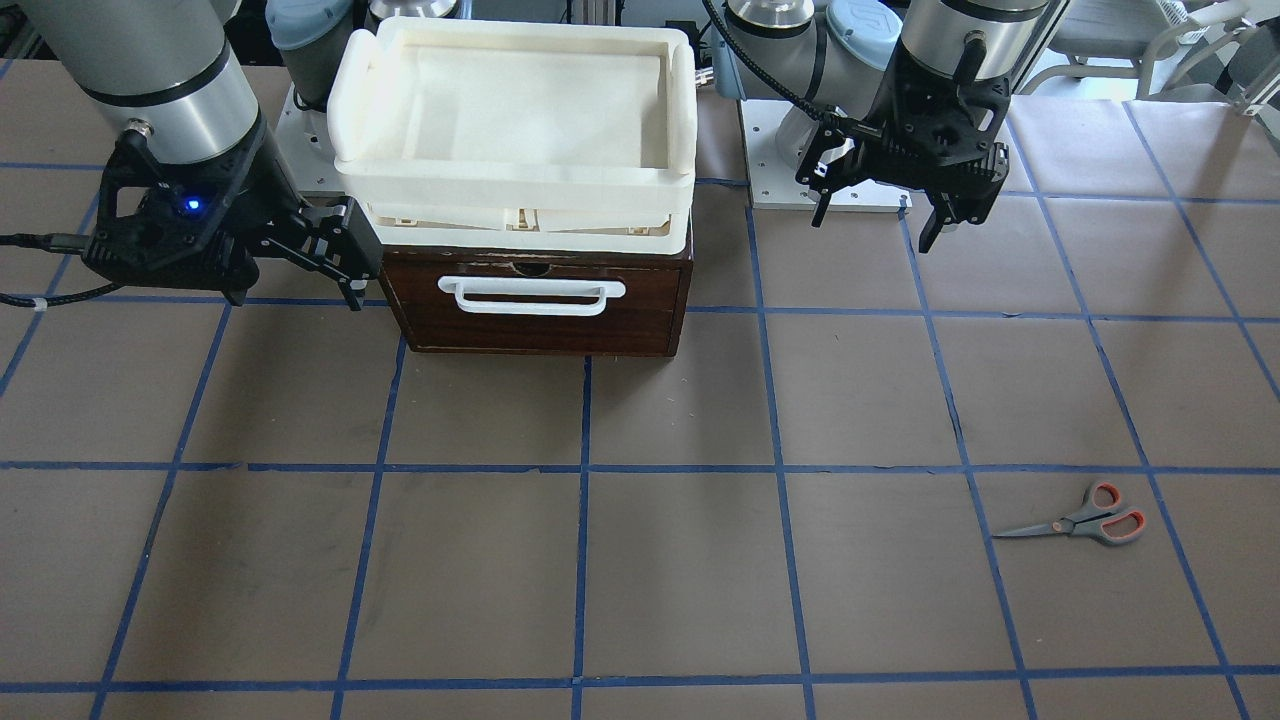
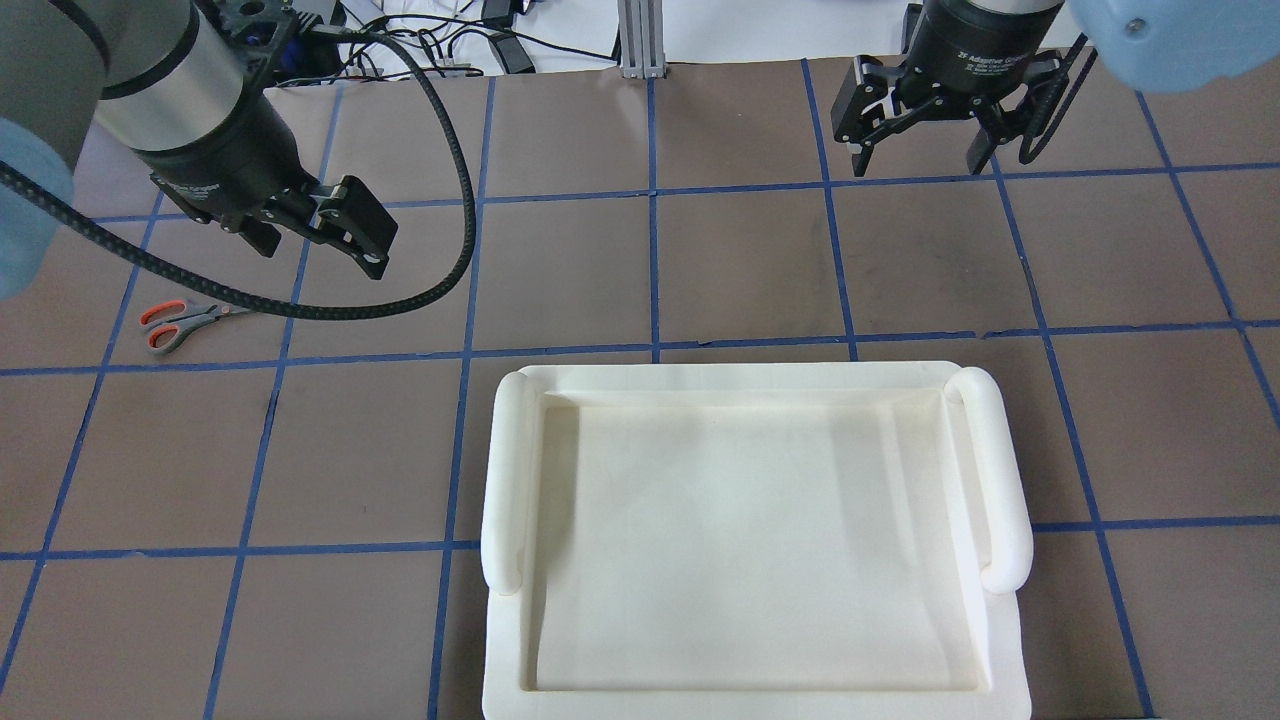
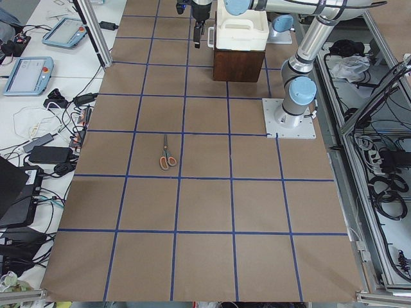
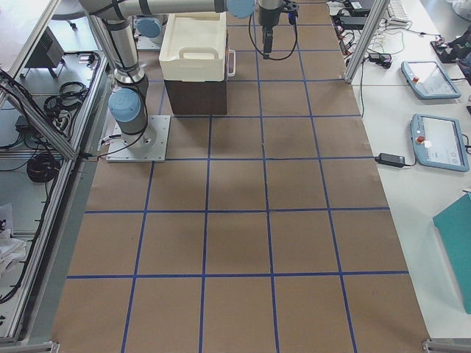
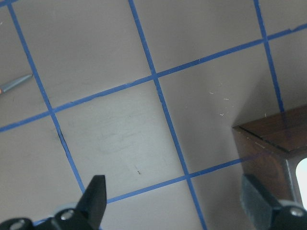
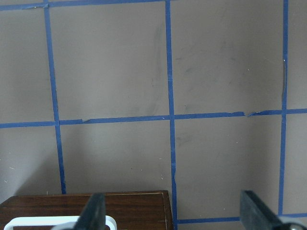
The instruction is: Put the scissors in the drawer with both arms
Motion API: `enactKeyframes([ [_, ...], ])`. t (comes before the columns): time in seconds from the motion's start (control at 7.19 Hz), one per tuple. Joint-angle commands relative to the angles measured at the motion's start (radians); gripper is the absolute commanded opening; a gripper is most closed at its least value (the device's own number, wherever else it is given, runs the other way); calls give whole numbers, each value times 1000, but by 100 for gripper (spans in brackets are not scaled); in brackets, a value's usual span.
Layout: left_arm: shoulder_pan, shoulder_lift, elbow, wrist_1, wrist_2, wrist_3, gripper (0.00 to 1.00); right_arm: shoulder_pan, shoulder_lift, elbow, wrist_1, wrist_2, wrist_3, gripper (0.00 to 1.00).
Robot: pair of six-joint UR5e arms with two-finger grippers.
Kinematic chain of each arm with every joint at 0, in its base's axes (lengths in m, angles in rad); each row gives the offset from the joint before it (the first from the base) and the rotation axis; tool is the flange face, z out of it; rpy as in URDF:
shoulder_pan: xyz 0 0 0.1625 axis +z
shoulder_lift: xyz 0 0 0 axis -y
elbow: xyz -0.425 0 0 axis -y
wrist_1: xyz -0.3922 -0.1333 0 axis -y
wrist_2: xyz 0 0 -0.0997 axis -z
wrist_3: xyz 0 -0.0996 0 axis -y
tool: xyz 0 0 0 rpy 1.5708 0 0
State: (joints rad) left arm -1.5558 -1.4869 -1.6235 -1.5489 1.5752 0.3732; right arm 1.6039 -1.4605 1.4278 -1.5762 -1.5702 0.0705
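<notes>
The scissors (image 1: 1085,522) lie flat on the brown table, grey handles with orange-red lining; they also show in the overhead view (image 2: 178,325). The dark brown drawer (image 1: 535,325) is closed, with its white bar handle (image 1: 530,295) facing away from the robot. My left gripper (image 1: 875,225) is open and empty and hangs above the table between the drawer and the scissors; the overhead view shows it too (image 2: 365,245). My right gripper (image 1: 350,272) is open and empty, close beside the drawer's other end. In the left wrist view only the scissors' blade tip (image 5: 17,83) shows.
A cream-white plastic tray (image 1: 345,110) sits on top of the drawer cabinet and hides it in the overhead view (image 2: 510,470). Blue tape lines grid the table. The arm bases (image 1: 790,160) stand behind the cabinet. A black cable (image 2: 440,240) loops from the left wrist.
</notes>
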Motion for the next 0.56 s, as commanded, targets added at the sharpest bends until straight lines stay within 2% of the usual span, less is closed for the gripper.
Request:
enactKeyframes([
  [0.0, 115, -4, -21, -11, 5, 396, 100, 1, -1, 0, -19, -26, 43, 100],
  [0.28, 358, -48, -45, 1, 2, 1073, 100, 1, 12, 3, -8, -46, 362, 100],
  [0.42, 417, -96, -44, 25, 17, 1294, 100, 1, 17, 10, -11, -44, 461, 100],
])
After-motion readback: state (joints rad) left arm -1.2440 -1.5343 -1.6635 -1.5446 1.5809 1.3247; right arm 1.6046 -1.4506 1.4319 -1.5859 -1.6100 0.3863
